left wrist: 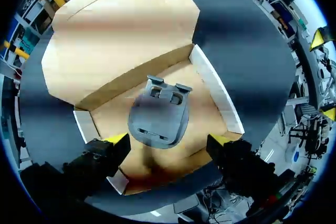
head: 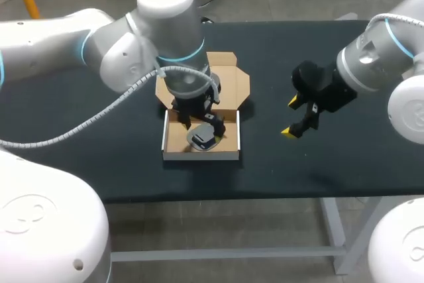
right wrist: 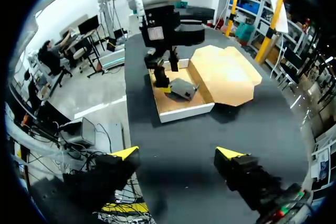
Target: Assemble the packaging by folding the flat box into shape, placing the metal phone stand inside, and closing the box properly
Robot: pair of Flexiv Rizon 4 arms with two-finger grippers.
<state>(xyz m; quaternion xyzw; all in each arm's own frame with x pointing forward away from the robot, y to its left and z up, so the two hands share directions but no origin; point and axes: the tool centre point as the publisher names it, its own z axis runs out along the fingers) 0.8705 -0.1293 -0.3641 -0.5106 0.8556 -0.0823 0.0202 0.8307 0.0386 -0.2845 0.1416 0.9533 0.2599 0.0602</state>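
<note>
Two arms: the left enters from the upper left of the head view and bends down over the box (head: 199, 156); the right enters from the right edge.
Left end effector (left wrist: 168, 141): points down into the box with its fingers spread wide, gripping nothing. The phone stand (left wrist: 159, 116) lies between them, untouched.
Right end effector (head: 290, 117): open and empty, above the tabletop (head: 298, 170), right of centre.
Phone stand: grey, lying on the box floor.
Box: centre of the head view, lid flap open.

The left arm (head: 126, 48) enters from the upper left, and the left gripper (head: 199, 116) points down at frame centre, fingers spread. The right arm (head: 387, 54) enters from the upper right, with the right gripper (head: 291, 117) parted right of centre.
</note>
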